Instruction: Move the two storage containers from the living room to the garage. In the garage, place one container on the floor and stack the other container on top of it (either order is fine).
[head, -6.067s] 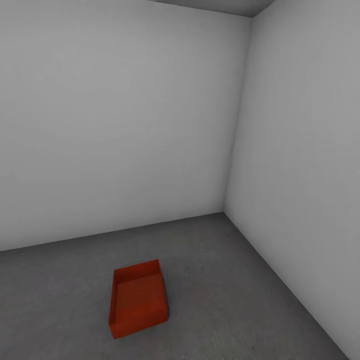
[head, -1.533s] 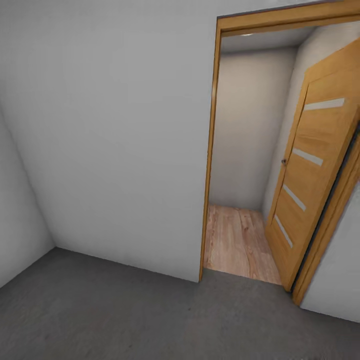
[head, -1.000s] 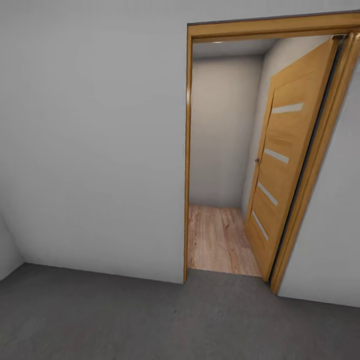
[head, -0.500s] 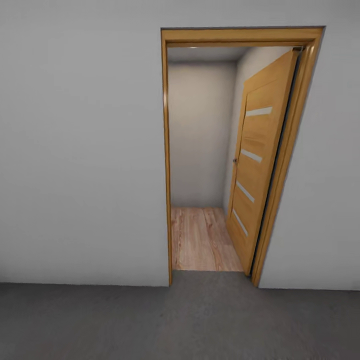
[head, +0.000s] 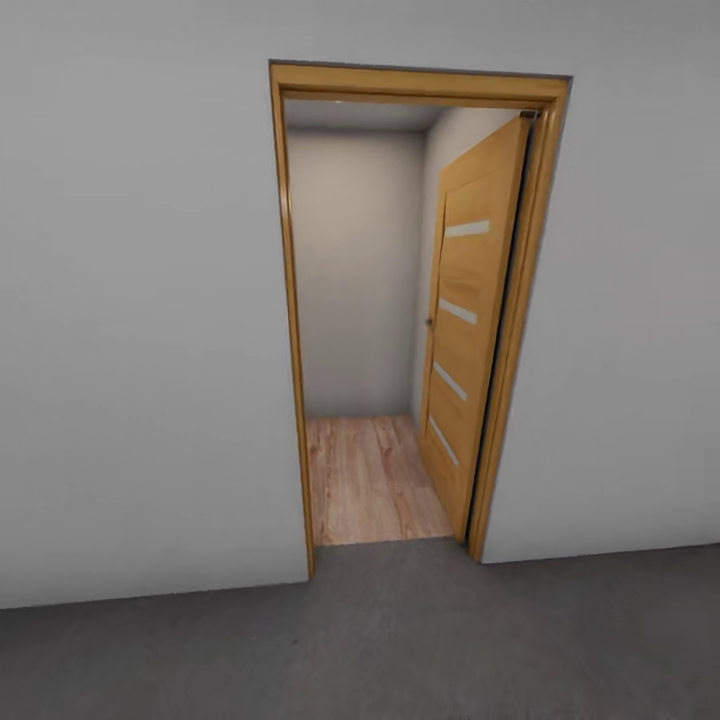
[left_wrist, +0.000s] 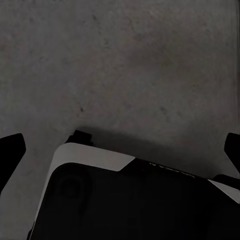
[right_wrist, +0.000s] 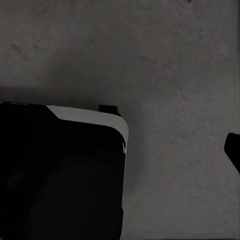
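The storage containers are out of view. I stand in the garage, on its dark grey concrete floor (head: 400, 640), facing pale grey walls (head: 140, 330). My left gripper (left_wrist: 121, 150) hangs over the floor, open, with one dark fingertip (left_wrist: 10, 155) at each side of the picture and nothing between them. Of my right gripper (right_wrist: 120, 150), one fingertip (right_wrist: 233, 149) shows far out at the picture's edge, so it stands open and empty. The living room is out of view.
A wood-framed doorway (head: 288, 330) opens in the wall ahead. Its wood-plank door (head: 465, 330) is swung away from me along the right side. Light wood plank flooring (head: 370, 480) lies beyond it. My own dark base (left_wrist: 130, 200) shows under both wrists.
The head view has swung away from the corner where an orange-red container sat on the floor. It now faces the doorway, which has slid left across the picture.
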